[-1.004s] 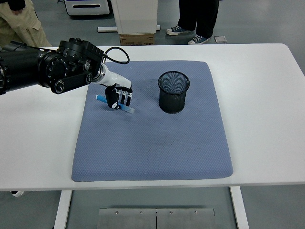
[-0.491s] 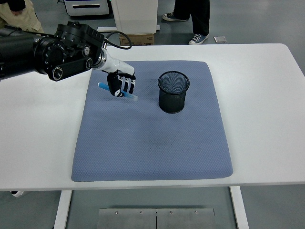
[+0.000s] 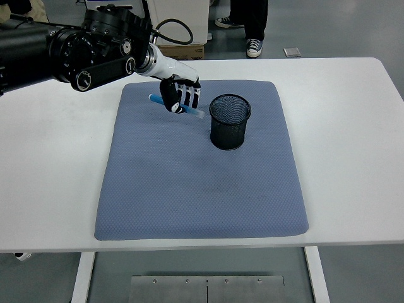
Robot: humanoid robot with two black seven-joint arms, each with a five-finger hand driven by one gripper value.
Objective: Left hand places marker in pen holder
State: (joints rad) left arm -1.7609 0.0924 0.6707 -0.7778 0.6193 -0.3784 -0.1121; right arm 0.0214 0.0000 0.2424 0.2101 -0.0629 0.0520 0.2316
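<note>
You lose the middle of the light blue marker pen (image 3: 189, 112) behind the curled fingers of the black-and-white left hand (image 3: 180, 96); only its two ends show. The black left arm (image 3: 57, 50) runs off the left edge, so its shoulder end is cut away. At the top edge, the person in dark trousers and blue sneakers (image 3: 254, 25) is cropped above the legs. The brown cardboard box (image 3: 183, 52) behind the table is perhaps half hidden by the white tabletop (image 3: 353, 126).
</note>
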